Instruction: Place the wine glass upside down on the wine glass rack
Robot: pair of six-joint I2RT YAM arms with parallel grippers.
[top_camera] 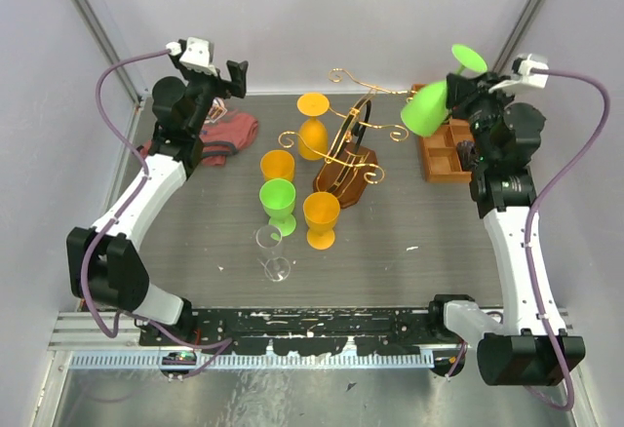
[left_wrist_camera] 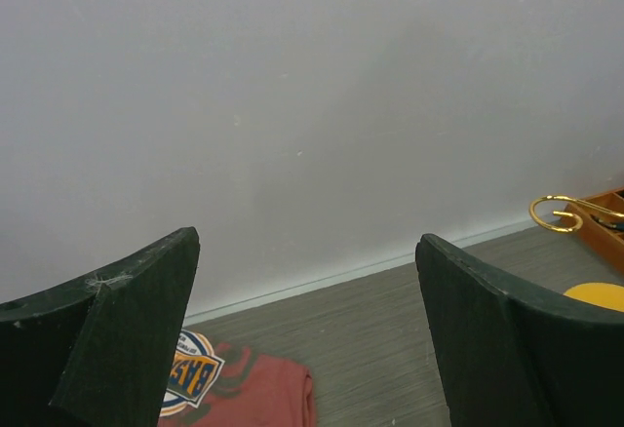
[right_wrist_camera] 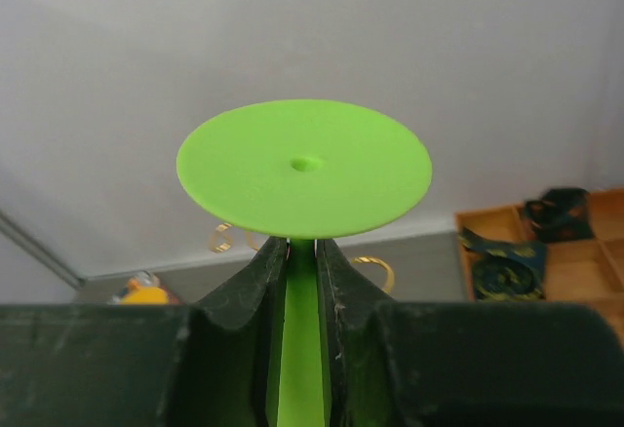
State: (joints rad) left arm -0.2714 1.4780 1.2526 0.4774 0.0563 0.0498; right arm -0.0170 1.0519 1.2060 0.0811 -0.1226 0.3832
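Glassware nearest the arm bases can be skipped: a clear stemmed glass (top_camera: 274, 252), a green plastic goblet (top_camera: 278, 198) and an orange plastic goblet (top_camera: 321, 217) are grouped on the grey table (top_camera: 195, 242), with a second orange goblet (top_camera: 278, 166) just behind. Next back, the gold wire wine glass rack (top_camera: 349, 149) on its oval dark-brown wooden base is found, and a third orange goblet (top_camera: 312, 120) is seemingly hung foot-up at its left side. Further back on the right, the lime-green plastic wine glass (top_camera: 429, 107) is held off the table, stem clamped between the fingers (right_wrist_camera: 253, 281) of the right gripper (right_wrist_camera: 302, 252), foot up and bowl tipped down toward the rack. So it's inverted already, though its long axis is leaned over, not plumb. From that hand the rack lies to the left and lower, with its free right-hand scrolls closest. A leftward, downward carry with the stem stood straighter is probably called for. Far left, the left gripper (top_camera: 236, 74) is held up by the back wall (left_wrist_camera: 312, 105), jaws spread wide with nothing between, well apart from the rack.
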